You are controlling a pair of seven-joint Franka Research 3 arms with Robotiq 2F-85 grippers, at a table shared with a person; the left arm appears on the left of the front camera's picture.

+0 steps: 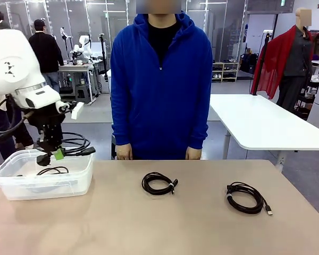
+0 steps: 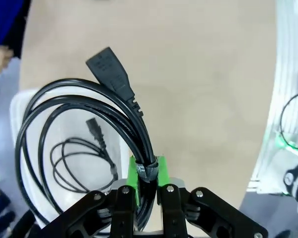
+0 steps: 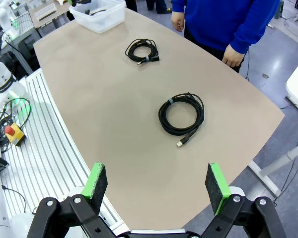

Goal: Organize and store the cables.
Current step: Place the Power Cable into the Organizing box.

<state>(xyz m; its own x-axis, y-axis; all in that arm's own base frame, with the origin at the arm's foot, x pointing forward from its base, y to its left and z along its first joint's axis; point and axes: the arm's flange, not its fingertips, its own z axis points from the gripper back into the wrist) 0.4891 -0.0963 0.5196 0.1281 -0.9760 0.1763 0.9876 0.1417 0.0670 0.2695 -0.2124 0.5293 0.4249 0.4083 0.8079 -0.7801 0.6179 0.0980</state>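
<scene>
At the table's left end, front view: left claw [image 1: 52, 155] hangs over the bin [image 1: 53, 187], clamped on a held coil [image 1: 74, 143] of black cord. The coil juts sideways above the bin's rim and is not yet inside. A thin cord [image 1: 52, 170] lies on the bin floor. Two more cords rest on the table [image 1: 149, 228]: the middle coil [image 1: 159, 183] and the right coil [image 1: 245, 197]. Both are strapped and lie well apart. A person [image 1: 160, 79] stands at the far edge, hands down.

Left wrist view: green pads [image 2: 134, 173] pinch the held coil [image 2: 139, 124] at its taped waist. Several thick turns fan away from the grip. The chunky plug [image 2: 109, 67] pokes out past the loops and seems to sit over bare table rather than the bin. The thin cord [image 2: 82, 163] shows through the loop, below.

The step in hand looks like the drop. To do it well, the arm should shift until loops and plug both clear the rim, lower close to the floor, then let go. Released from here, the plug end would likely snag the rim. The cord looks stiff and springy, but the tape should keep it wound.

Right wrist view: right claw [image 3: 156, 183] stands wide apart and empty, high over the table's near edge. The right coil [image 3: 181, 114] lies nearest it, with the middle coil [image 3: 142, 50] farther on and the bin [image 3: 97, 19] beyond.
</scene>
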